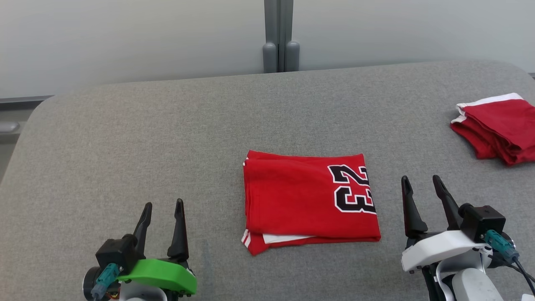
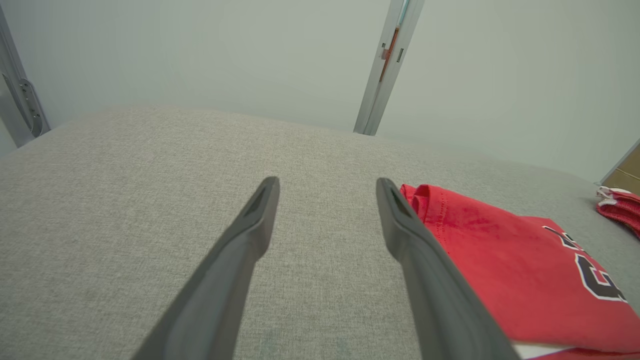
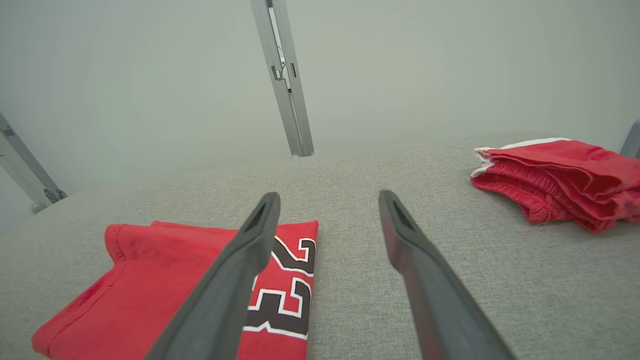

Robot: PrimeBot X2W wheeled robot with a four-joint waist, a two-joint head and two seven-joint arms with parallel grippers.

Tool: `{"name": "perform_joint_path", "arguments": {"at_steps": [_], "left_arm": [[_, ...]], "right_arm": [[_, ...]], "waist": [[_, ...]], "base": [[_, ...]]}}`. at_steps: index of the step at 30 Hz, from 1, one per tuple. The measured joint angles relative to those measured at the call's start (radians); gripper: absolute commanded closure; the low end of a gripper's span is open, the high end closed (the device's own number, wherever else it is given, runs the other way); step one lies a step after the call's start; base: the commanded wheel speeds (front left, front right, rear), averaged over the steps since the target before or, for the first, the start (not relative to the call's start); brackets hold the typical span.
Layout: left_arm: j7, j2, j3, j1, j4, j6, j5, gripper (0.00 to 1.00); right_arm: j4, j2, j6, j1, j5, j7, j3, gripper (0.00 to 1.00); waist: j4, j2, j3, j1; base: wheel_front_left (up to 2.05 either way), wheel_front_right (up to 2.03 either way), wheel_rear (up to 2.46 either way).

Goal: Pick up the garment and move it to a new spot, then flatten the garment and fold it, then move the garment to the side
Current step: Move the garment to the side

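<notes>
A red garment [image 1: 301, 200] with a black and white number 23 lies folded into a neat rectangle at the middle of the grey table [image 1: 167, 138]. A white layer peeks out at its near edge. My left gripper [image 1: 164, 204] stands open at the lower left, well apart from the cloth. My right gripper [image 1: 421, 179] stands open just right of the garment's numbered end. The left wrist view has the garment [image 2: 510, 270] right of my open left gripper [image 2: 327, 181]. In the right wrist view the garment [image 3: 150, 285] lies left of my open right gripper [image 3: 329, 195].
A second folded red garment with white trim [image 1: 497, 127] lies at the table's far right edge, seen too in the right wrist view [image 3: 560, 175]. A grey post [image 1: 279, 37] stands against the pale wall behind the table. Bare grey cloth stretches left of the folded garment.
</notes>
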Motion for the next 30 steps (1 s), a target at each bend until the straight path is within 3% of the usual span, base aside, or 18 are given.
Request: {"name": "perform_joint_path", "arguments": {"at_steps": [11, 22, 30], "left_arm": [[0.0, -0.001, -0.001, -0.001, 0.01, -0.001, 0.007, 0.0], [0.0, -0.002, -0.045, -0.039, -0.014, -0.01, 0.004, 0.0], [0.0, -0.002, -0.054, -0.043, -0.043, -0.008, -0.001, 0.0]], "right_arm": [[0.01, 0.0, 0.0, -0.017, -0.001, 0.032, 0.005, 0.0], [0.107, -0.032, 0.0, -0.126, 0.072, 0.352, -0.044, 0.0], [0.227, -0.085, 0.0, -0.212, 0.188, 0.481, -0.017, 0.0]], "waist": [[0.0, 0.0, 0.005, 0.0], [0.061, 0.0, 0.03, 0.0], [0.136, 0.0, 0.064, 0.0]], "base": [[0.0, 0.0, 0.0], [0.0, 0.0, 0.0], [0.0, 0.0, 0.0]]}}
